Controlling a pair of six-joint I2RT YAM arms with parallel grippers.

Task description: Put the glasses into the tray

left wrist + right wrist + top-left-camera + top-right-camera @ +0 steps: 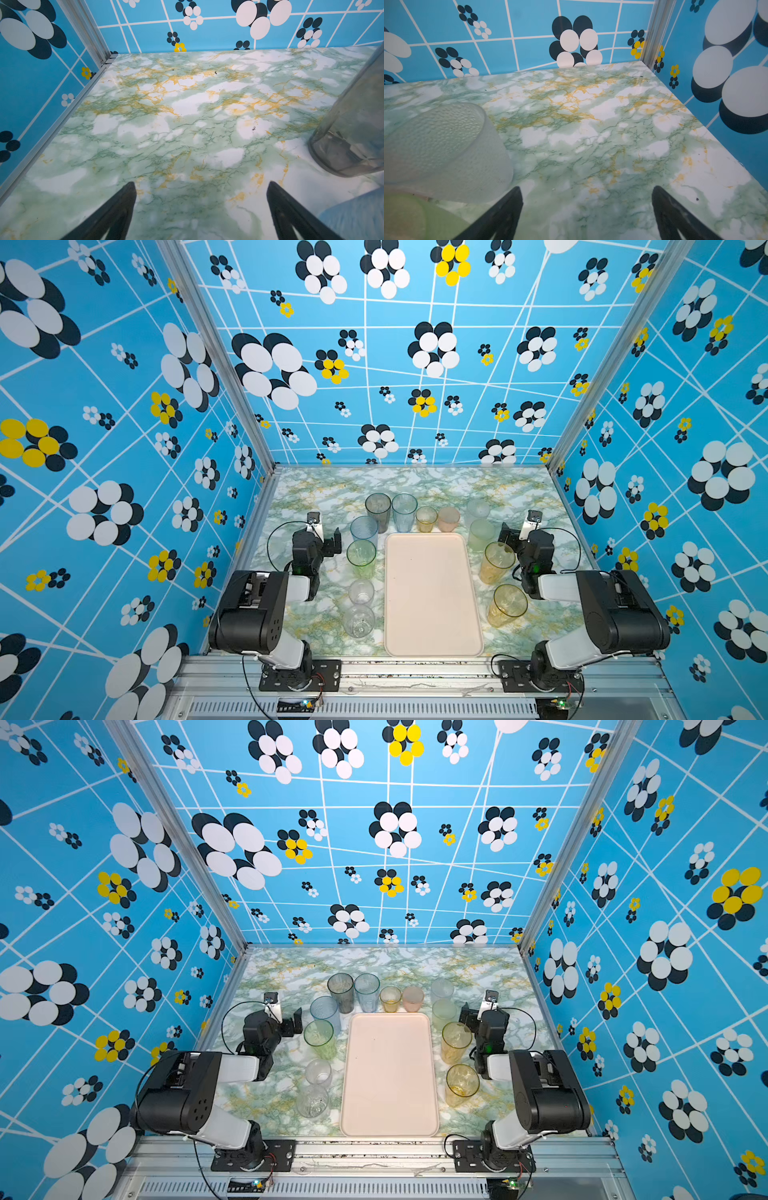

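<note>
The pale cream-pink tray lies bare in the middle of the marble table. Several glasses stand around it: a smoky grey glass, a blue glass, a green glass, two clear glasses on the left, a frosted glass, a pale green glass and two amber glasses on the right. My left gripper is open and empty beside the blue glass. My right gripper is open and empty beside the pale green glass.
A short amber glass and a pink glass stand behind the tray's far edge. Blue patterned walls close in the table on three sides. Bare marble lies in front of both grippers.
</note>
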